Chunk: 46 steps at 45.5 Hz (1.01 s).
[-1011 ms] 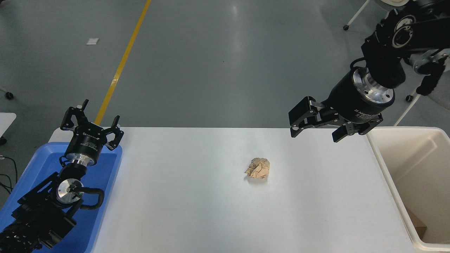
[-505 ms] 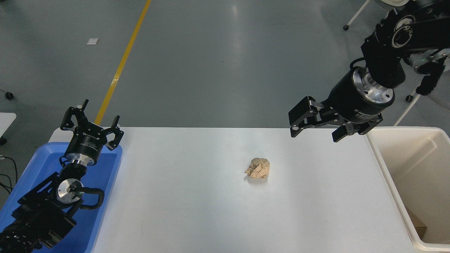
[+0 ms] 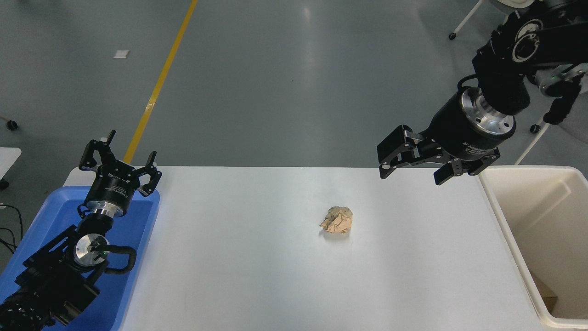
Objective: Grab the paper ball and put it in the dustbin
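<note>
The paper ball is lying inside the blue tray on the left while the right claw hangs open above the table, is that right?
Not quite. The head view shows the paper ball lying on the bare white table, near its middle, well apart from the blue tray. The rest holds: the right gripper does hang open above the table, its fingers spread and empty.

Both arms are showing matte black housings. Behind the right end effector a polished silver flange with small screw holes is gleaming, and white lettering is running along its black cylinder. Behind the left end effector a black cable is looping beside a silver disc.
</note>
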Tool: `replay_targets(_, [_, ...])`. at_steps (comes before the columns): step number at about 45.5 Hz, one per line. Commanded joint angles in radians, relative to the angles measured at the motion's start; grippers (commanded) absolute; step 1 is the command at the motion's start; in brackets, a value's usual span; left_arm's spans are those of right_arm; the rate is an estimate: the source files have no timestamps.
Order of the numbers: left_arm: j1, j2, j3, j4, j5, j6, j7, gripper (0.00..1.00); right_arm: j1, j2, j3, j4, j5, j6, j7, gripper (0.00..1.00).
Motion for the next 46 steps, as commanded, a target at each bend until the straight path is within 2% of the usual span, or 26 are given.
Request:
replay_targets(1, [0.0,0.0,0.0,0.0,0.0,0.0,0.0,0.99,-0.005,0.02,-0.002,-0.005,0.0,-0.002,0.0,1.0])
replay_targets(23, [0.0,0.0,0.0,-0.001,0.0,-0.002,0.0,0.99,-0.129,0.083,0.026,-0.142,0.016,-0.002,0.002,1.0])
replay_targets(46, [0.0,0.0,-0.002,-0.001,0.0,-0.002,0.0,0.99,-0.322,0.089,0.212,-0.407,0.017,-0.005,0.002,1.0])
